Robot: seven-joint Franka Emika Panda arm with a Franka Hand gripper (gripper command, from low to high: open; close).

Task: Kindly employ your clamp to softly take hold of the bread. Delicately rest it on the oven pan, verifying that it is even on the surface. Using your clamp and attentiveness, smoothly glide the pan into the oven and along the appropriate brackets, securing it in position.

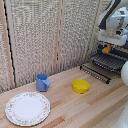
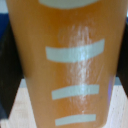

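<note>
Exterior view: bread [image 1: 106, 49] in hand [image 1: 107, 47]

- Light wooden table [image 1: 100, 102] of butcher-block planks.
- Blue mug [image 1: 42, 82] near the back edge.
- Round patterned white plate [image 1: 28, 108] just in front of the mug.
- Yellow bowl [image 1: 80, 86] mid-table.
- Oven pan [image 1: 105, 65] toward the far corner, at the exterior view's right.

The white arm [image 1: 116, 17] descends from the upper corner on the exterior view's right. Its clamp [image 1: 106, 48] points downward, jaws closed on the bread [image 1: 106, 49]. In the wrist view, a dark finger [image 2: 9, 75] flanks the bread.
</note>
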